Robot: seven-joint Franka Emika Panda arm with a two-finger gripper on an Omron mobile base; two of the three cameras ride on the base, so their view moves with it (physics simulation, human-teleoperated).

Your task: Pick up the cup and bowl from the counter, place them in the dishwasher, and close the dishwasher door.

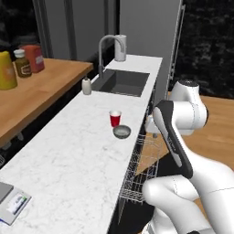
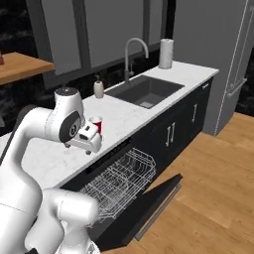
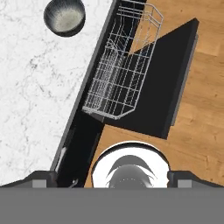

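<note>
Red tapered cup (image 1: 115,119), speckled round metal bowl (image 1: 122,132), veined marble counter (image 1: 73,160)

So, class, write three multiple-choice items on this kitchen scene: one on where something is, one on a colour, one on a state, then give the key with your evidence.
1. Where is the bowl?
A. in the sink
B. on the counter beside the cup
C. in the wire rack

2. What colour is the cup?
A. red
B. blue
C. clear

3. How is the dishwasher door?
A. shut
B. missing
C. folded down, with the wire rack pulled out

Key: 1 B, it sits on the marble next to the cup. 2 A, its sides are red. 3 C, the dark panel lies open above the floor.
</note>
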